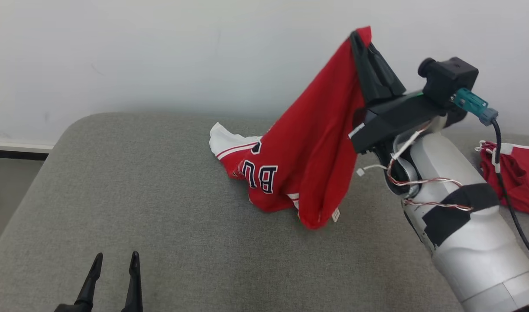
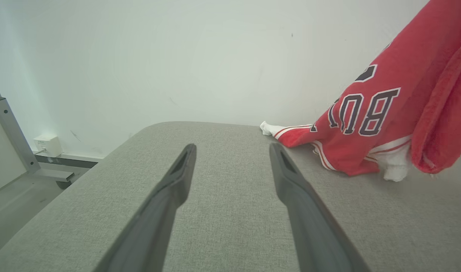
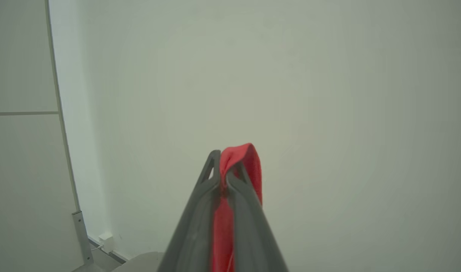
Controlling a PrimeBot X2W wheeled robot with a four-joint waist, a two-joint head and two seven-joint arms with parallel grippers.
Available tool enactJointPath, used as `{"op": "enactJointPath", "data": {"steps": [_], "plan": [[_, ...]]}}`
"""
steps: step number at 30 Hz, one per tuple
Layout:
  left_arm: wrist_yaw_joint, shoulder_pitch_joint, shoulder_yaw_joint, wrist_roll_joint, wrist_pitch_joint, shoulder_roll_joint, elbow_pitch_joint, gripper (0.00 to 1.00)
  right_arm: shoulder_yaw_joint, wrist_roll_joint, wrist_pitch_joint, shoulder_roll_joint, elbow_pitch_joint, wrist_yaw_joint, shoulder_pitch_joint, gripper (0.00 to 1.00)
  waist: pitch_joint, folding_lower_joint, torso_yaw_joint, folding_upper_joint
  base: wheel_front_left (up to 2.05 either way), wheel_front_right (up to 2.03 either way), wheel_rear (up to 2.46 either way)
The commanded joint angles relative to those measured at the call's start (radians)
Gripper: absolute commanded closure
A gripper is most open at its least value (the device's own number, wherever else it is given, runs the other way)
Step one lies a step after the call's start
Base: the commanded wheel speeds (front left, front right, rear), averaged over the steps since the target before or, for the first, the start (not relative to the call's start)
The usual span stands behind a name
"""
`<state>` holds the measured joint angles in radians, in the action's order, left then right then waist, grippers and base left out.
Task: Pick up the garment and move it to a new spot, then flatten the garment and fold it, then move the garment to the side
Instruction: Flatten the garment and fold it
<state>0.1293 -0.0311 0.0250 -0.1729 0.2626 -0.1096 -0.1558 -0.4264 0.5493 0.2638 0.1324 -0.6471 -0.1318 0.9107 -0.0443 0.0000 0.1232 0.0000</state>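
Pick-up is the step in hand, by my reading. The right end effector (image 1: 358,43) is clamped on a fold of the red basketball jersey (image 1: 307,147) and holds that fold high in front of the white wall (image 1: 160,52). The right wrist view confirms it: red cloth is squeezed between the two dark fingers and loops over their tips.

From that pinch the jersey hangs as a slack cone. Its lower part, with the dark "BU" lettering, lies on the grey cloth-covered table (image 1: 160,195), and a white-trimmed end (image 1: 219,138) trails toward the robot's left. So the jersey is only half off the surface, near the far middle of the table.

The left end effector (image 1: 117,255) hovers low over the near left of the table, its fingers spread wide and holding nothing, well apart from the jersey. A second red garment (image 1: 517,173) lies at the table's right edge, beyond the right forearm.

The next move probably calls for swinging the held end down to the right front, toward the second garment, and releasing it there. Flattening will likely need the free left end effector to take another edge, since one pinch leaves the cloth bunched. The single thin fold in the grip could slip if tugged hard.
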Motion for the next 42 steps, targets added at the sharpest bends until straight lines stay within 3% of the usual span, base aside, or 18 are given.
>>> {"op": "enactJointPath", "data": {"steps": [1,8,16,22,33,34,35,42], "plan": [[0.001,-0.004,0.002,0.006,0.003,0.002,-0.001,0.00,0.007,0.001,0.001,0.018,-0.005,0.002,-0.027,1.00,0.004,0.0000,-0.007,0.0000,0.00,0.00,0.00],[0.001,-0.004,0.008,0.004,0.003,0.007,-0.007,0.00,0.077,-0.023,0.001,0.134,-0.017,0.002,-0.151,1.00,0.010,0.0000,-0.034,0.0000,0.00,0.00,0.00],[0.000,0.014,-0.014,0.000,0.003,0.012,-0.015,0.00,0.235,-0.038,0.001,0.266,-0.055,0.002,-0.309,1.00,0.018,0.0000,-0.037,0.0000,0.00,0.00,0.00],[0.000,0.004,-0.030,-0.005,0.003,0.016,-0.022,0.00,0.309,-0.055,0.001,0.280,-0.099,0.002,-0.402,1.00,0.025,0.0000,-0.037,0.0000,0.00,0.00,0.00],[0.000,0.004,-0.041,-0.001,0.003,0.024,-0.019,0.00,0.424,-0.093,0.001,0.240,-0.122,0.002,-0.502,1.00,0.029,0.0000,-0.040,0.0000,0.00,0.00,0.00],[0.000,0.003,-0.040,-0.001,0.003,0.025,-0.020,0.00,0.432,-0.102,0.001,0.239,-0.114,0.002,-0.505,0.74,0.028,0.0000,-0.042,0.0000,0.00,0.00,0.00],[0.000,0.003,-0.040,-0.002,0.003,0.025,-0.020,0.00,0.437,-0.106,0.001,0.234,-0.108,0.002,-0.511,0.00,0.028,0.0000,-0.044,0.0000,0.00,0.00,0.00],[0.000,0.003,-0.042,-0.002,0.003,0.030,-0.020,0.00,0.478,-0.155,0.001,0.201,-0.023,0.002,-0.565,0.00,0.026,0.0000,-0.054,0.0000,0.00,0.00,0.00]]}}
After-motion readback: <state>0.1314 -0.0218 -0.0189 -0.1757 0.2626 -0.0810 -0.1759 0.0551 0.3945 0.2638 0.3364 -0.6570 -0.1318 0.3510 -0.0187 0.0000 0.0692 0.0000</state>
